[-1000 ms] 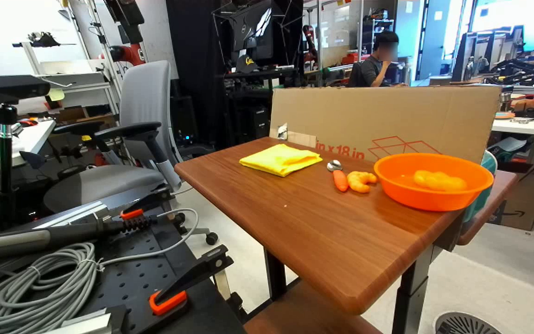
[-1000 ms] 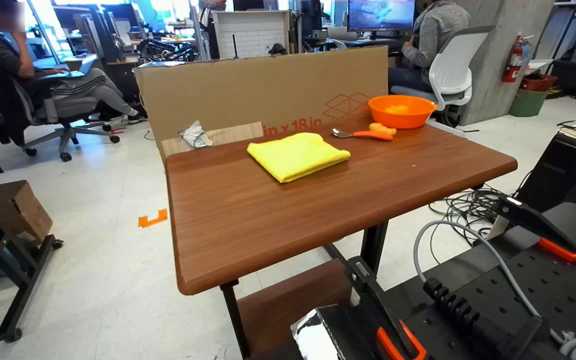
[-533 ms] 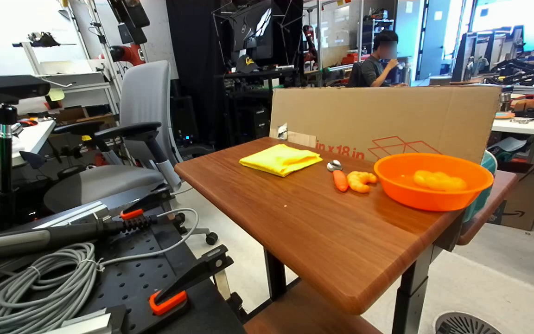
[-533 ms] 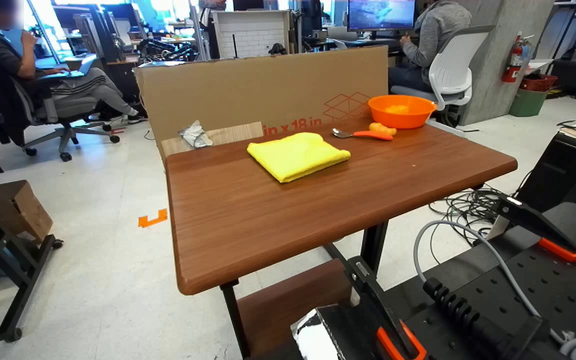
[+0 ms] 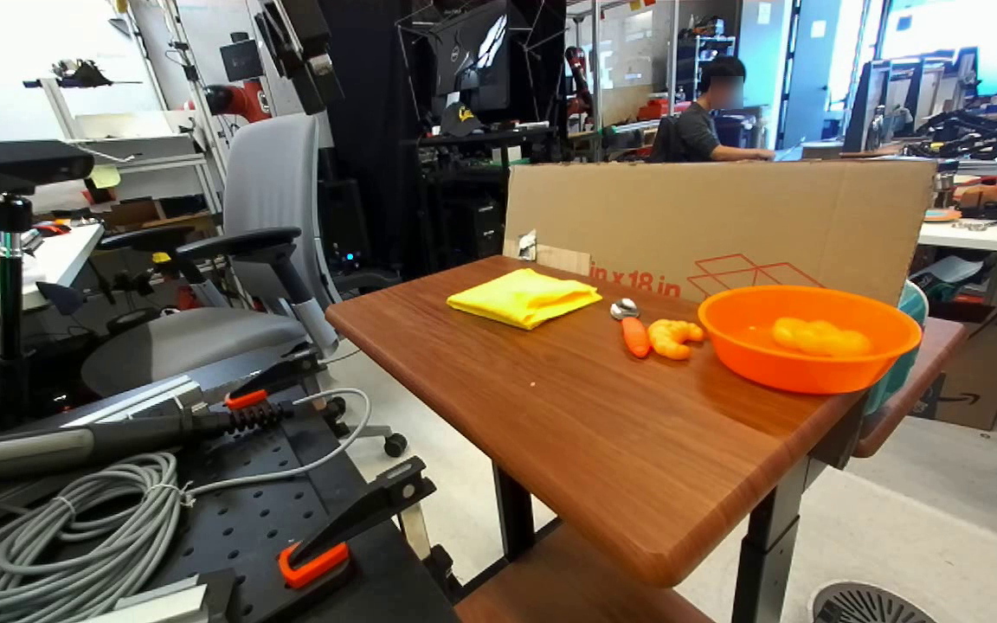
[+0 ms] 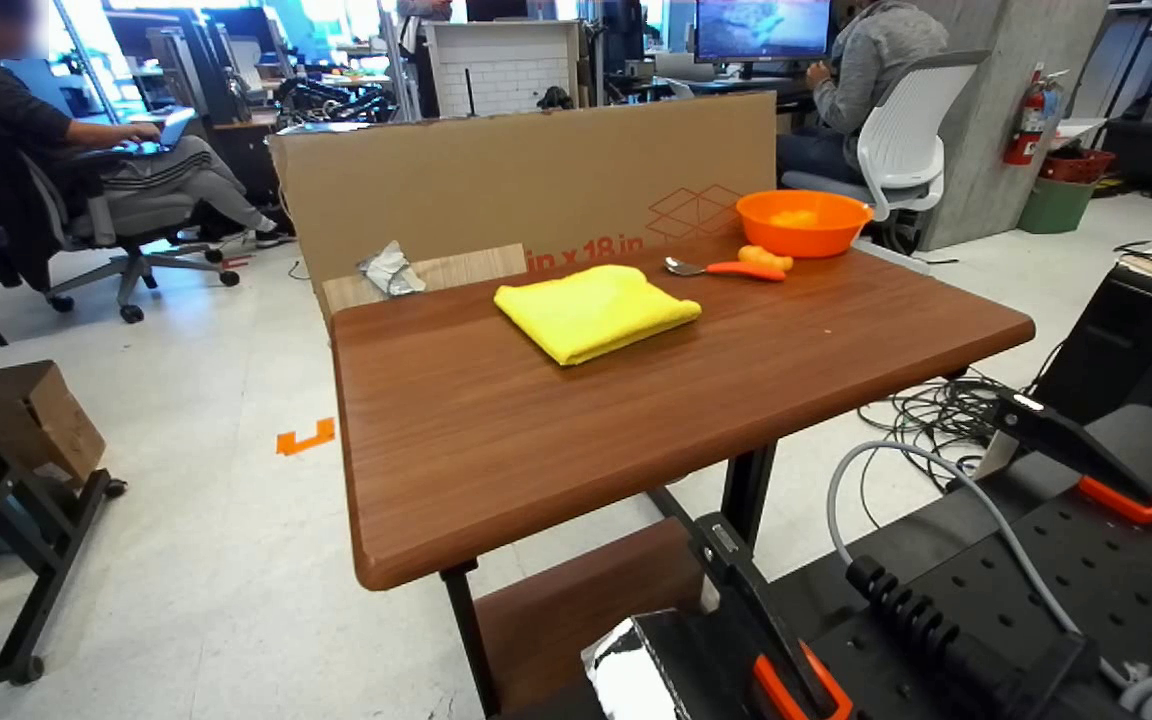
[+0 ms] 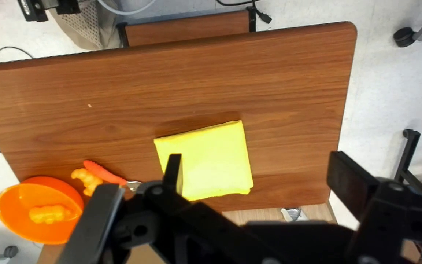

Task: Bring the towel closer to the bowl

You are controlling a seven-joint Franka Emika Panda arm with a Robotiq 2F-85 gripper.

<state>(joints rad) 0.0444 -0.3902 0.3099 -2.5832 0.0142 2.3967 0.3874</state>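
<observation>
The yellow towel [image 5: 523, 298] lies folded flat on the wooden table, and it also shows in an exterior view [image 6: 591, 312] and in the wrist view [image 7: 211, 161]. The orange bowl [image 5: 801, 378] stands at the table's end, apart from the towel; it also shows in an exterior view [image 6: 804, 238] and in the wrist view [image 7: 15, 205]. My gripper [image 7: 256, 163] is open and empty, high above the table. One finger overlaps the towel's edge in the wrist view; the other appears beyond the table edge. A dark part of the arm or gripper hangs at the top of an exterior view.
An orange-handled spoon [image 5: 634, 336] and a curved orange-yellow piece [image 5: 672, 338] lie between towel and bowl. Another such piece [image 7: 50, 214] is in the bowl. A cardboard panel [image 6: 526, 180] stands along one table [image 6: 496, 440] edge, with a crumpled silvery scrap [image 6: 391, 270] near it.
The dark arm part at the top of an exterior view has moved right and down. The towel, bowl and small items have not moved. A seated person in the background lowered an arm.
</observation>
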